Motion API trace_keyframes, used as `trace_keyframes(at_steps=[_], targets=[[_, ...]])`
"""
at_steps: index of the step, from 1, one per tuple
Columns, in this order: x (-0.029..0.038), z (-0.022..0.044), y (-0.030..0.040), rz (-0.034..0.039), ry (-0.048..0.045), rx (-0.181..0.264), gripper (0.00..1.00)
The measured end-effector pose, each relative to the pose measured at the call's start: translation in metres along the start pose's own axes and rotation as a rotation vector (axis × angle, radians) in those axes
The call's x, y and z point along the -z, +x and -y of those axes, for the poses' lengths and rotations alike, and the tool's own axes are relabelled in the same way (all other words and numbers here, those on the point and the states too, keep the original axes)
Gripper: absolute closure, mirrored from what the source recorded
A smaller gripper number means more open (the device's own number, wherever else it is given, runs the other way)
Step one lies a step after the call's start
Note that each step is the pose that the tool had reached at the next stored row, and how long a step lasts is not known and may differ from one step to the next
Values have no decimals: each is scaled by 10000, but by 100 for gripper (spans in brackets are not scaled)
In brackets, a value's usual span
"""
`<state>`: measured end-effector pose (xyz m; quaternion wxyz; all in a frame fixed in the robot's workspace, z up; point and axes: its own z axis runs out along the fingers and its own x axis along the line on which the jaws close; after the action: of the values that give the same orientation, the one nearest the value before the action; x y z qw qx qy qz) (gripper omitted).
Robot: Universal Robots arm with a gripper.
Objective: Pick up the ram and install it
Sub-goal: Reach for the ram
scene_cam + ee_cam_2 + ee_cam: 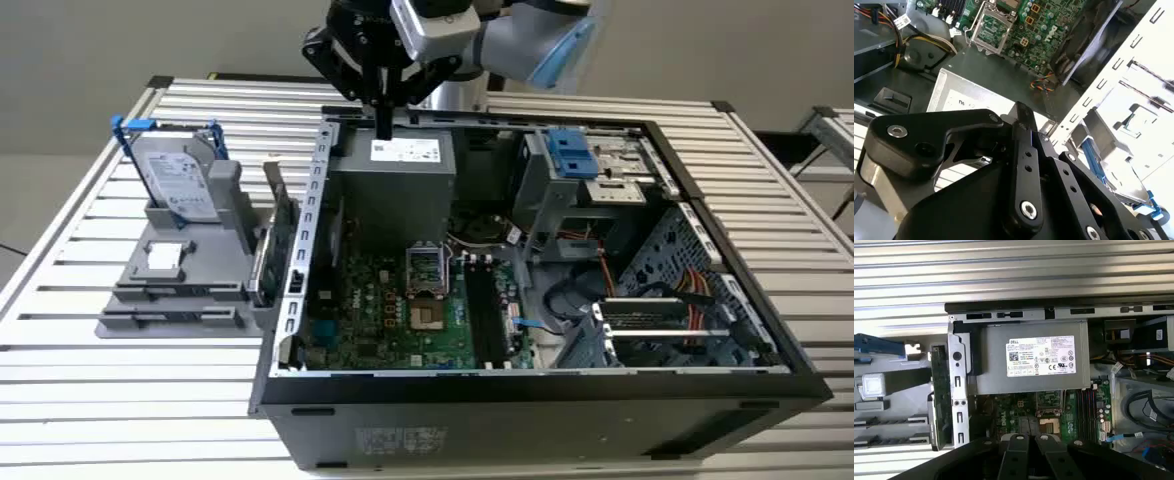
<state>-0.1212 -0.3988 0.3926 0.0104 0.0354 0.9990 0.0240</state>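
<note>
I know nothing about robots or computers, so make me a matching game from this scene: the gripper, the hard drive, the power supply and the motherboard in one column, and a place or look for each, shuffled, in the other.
Column one
1. gripper
2. hard drive
3. power supply
4. motherboard

Column two
A. green board lying flat on the floor of the case
B. standing upright in the grey holder outside the case, on the exterior view's left
C. grey box with a white label, inside the case
D. hanging above the far end of the case

Pairs: 1-D, 2-B, 3-C, 4-A
</note>
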Motion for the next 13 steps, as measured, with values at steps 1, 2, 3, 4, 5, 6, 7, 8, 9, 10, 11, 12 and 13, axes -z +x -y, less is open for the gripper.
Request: trace_keyframes(at_steps=[1,2,3,4,5,6,7,8,9,10,11,12,13], targets=[[0,0,0,0,0,0,100],[0,0,0,0,0,0,100],[0,0,0,0,0,0,100],[0,0,0,0,0,1,100],[0,0,2,0,0,0,100],[0,0,7,0,0,-1,100],[0,1,11,1,0,-1,100],[0,1,14,0,0,-1,100],[1,1,18,0,0,-1,100],[0,1,22,0,0,0,100],[0,2,26,0,0,0,100],[1,2,29,0,0,-1,100],[1,3,34,0,0,0,100]])
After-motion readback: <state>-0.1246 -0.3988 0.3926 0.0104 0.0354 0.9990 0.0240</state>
